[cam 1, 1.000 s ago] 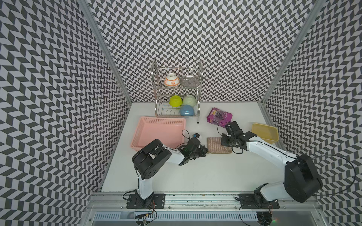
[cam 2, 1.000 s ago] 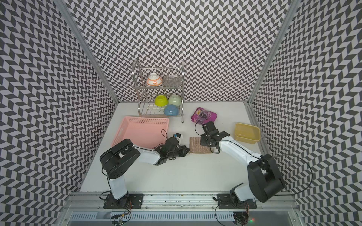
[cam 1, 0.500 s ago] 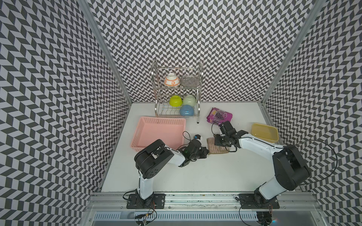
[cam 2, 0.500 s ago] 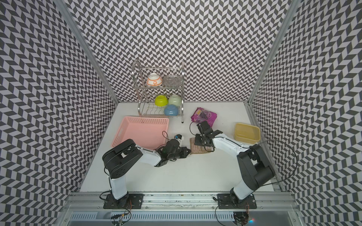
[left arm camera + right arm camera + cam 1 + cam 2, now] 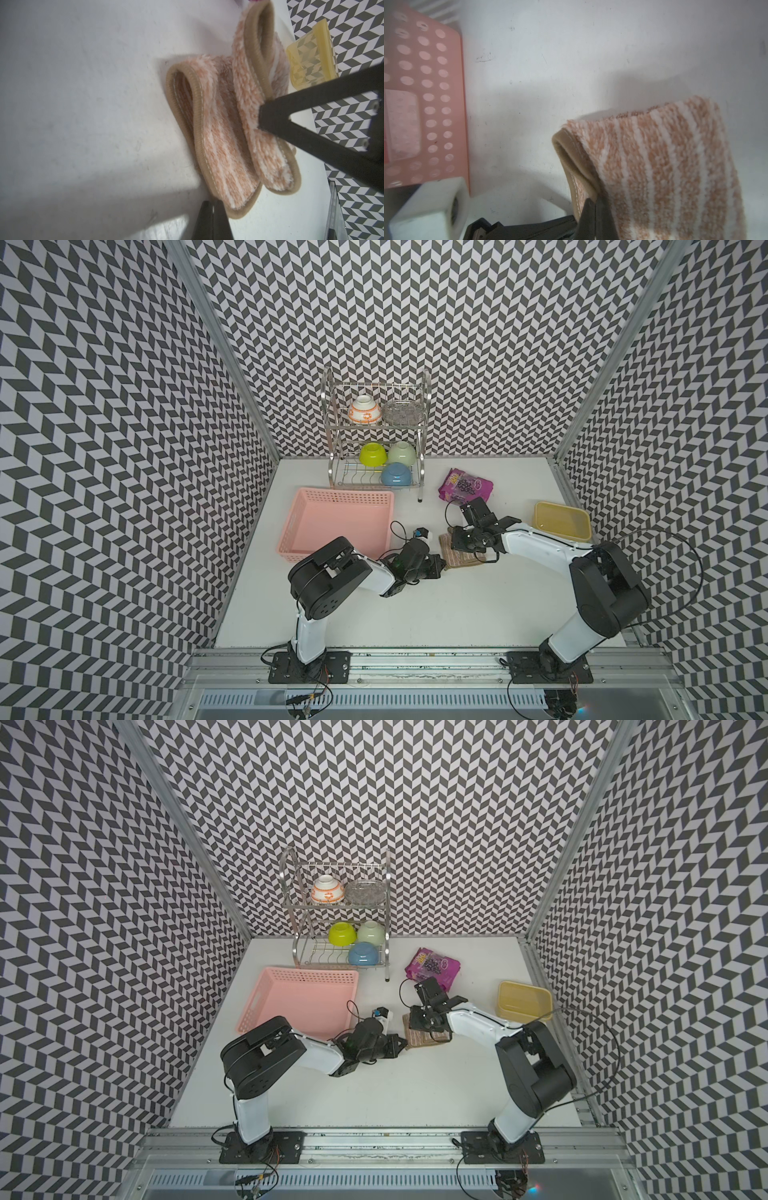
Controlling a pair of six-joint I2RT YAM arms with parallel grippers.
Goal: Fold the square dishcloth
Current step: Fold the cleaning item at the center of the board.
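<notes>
The square dishcloth [image 5: 462, 558], brown terry with pale stripes and tan edging, lies bunched mid-table between both arms in both top views [image 5: 424, 1041]. My right gripper [image 5: 456, 542] is shut on its raised upper layer; the right wrist view shows the edging [image 5: 581, 176] pinched at the gripper [image 5: 594, 204]. In the left wrist view that gripper [image 5: 261, 116] holds the striped fold up over the lower layer [image 5: 218, 145]. My left gripper [image 5: 212, 204] is shut, low on the table, tips against the lower layer's corner edging. I see no cloth between its jaws.
A pink basket [image 5: 332, 498] lies just behind the left arm, close to the left gripper [image 5: 439, 569]. A wire dish rack [image 5: 332, 431] with bowls stands behind. A purple snack bag [image 5: 465, 485] is back of the cloth. A yellow container [image 5: 561, 504] is at the right.
The right gripper has moved left across the table, carrying the cloth's edge over toward the left gripper. The cloth looks narrower and more bunched. The left arm has barely moved.
</notes>
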